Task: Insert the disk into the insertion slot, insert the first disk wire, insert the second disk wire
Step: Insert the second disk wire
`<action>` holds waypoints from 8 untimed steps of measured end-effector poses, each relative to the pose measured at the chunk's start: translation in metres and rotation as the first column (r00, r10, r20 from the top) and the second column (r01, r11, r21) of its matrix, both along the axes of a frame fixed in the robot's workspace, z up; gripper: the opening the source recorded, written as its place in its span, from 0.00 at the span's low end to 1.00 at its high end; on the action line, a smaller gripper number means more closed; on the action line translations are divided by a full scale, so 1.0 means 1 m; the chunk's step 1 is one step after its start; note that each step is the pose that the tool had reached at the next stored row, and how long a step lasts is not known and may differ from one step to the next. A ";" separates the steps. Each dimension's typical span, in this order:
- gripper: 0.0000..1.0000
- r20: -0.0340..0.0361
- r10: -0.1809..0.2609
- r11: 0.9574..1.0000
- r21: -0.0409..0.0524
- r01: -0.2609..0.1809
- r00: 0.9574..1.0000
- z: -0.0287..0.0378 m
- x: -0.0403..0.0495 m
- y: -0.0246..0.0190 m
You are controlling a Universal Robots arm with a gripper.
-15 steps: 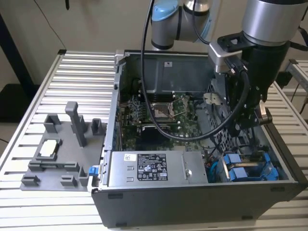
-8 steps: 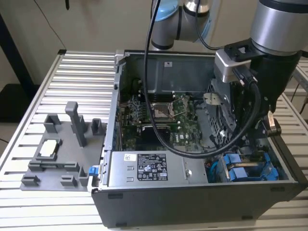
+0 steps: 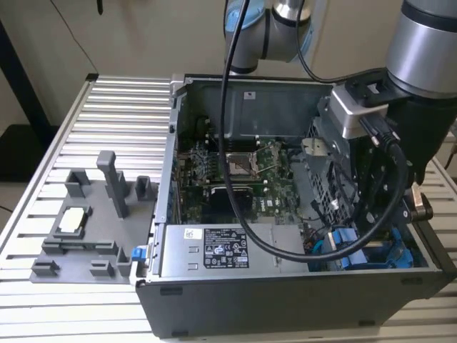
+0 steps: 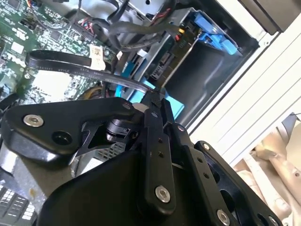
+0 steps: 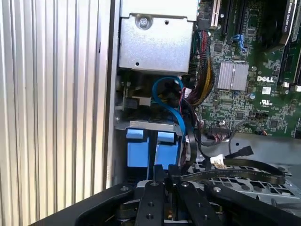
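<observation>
Ribbed aluminium counter (image 3: 121,100) carries our open computer case (image 3: 285,300). We see the end effector (image 5: 162,172) pinched shut on a black flat cable (image 5: 235,173) just beside the blue-framed disk (image 5: 150,148), already seated in its insertion slot (image 5: 141,123), presumably for plugging.

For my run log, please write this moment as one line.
gripper: shut on flat black cable | location: over blue carrier in insertion slot | disk: appears seated | case: open

A robotics lab bench: ribbed aluminium table (image 3: 107,100), open computer case (image 3: 285,214), grey fixture tray (image 3: 86,229).
</observation>
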State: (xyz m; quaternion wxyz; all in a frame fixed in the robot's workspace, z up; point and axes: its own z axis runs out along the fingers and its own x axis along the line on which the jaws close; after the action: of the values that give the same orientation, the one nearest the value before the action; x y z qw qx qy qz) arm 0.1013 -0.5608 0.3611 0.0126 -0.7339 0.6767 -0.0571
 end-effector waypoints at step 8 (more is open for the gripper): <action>0.16 -0.001 0.000 0.998 0.063 0.000 1.000 0.0001 0.0006 -0.0010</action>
State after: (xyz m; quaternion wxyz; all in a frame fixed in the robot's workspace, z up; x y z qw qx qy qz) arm 0.1018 -0.5618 0.3611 0.0356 -0.7331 0.6782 -0.0353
